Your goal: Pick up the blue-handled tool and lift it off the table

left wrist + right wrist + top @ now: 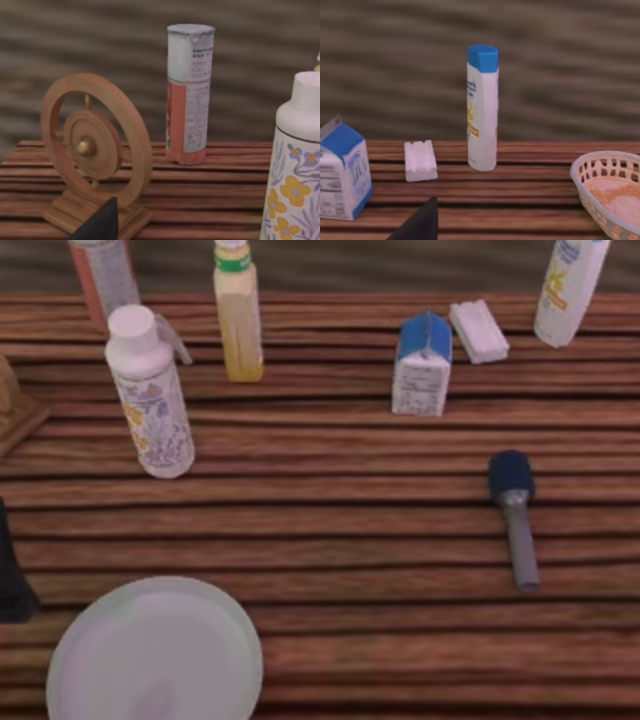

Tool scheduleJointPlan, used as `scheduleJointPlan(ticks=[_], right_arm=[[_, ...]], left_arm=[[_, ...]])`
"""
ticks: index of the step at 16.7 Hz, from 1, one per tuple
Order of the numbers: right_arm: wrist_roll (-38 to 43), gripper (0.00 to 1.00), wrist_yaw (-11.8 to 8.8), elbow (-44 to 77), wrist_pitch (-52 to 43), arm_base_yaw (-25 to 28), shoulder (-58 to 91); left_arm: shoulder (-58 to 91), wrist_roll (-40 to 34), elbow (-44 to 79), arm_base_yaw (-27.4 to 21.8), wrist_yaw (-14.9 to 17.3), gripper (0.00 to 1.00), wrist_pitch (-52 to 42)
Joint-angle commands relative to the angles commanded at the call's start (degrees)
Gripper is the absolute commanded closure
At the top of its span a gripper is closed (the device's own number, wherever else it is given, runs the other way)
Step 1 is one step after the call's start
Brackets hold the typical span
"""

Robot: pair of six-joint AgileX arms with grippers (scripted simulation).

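Pale round plate (155, 652) sits nearest the top camera, cut off by the picture's lower edge. Left of it a dark shape (14, 575) at the desk's (330, 640) left border is probably part of the left arm; too little shows to be sure. Each wrist view shows only a dark finger tip, left end effector (100, 222) and right end effector (417, 222), so how far either is open cannot be told; neither holds anything visible.

Blue-handled tool (515, 520) lies flat on the desk's right half, navy handle toward the far edge, grey shaft pointing near. It is absent from both wrist views.

Ahead of the left end effector: wooden wheel ornament (95, 155), orange-and-white can (189, 95), flowered bottle (295, 165) cut off. Ahead of the right: milk carton (341, 170), white block (420, 160), blue-capped bottle (482, 107), basket (610, 190) partly out of frame.
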Motion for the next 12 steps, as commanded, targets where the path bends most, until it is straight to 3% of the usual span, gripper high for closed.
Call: scheduleJointPlan(ticks=[6, 12], right_arm=[[1.63, 0.00, 0.39, 4.60, -4.50, 2.15, 5.99], [8.76, 0.00, 2.49, 22.88, -19.11, 9.01, 32.27]], left_arm=[[0.00, 0.00, 0.00, 0.00, 0.00, 0.00, 0.00], [0.00, 0.00, 0.00, 0.00, 0.00, 0.00, 0.00]])
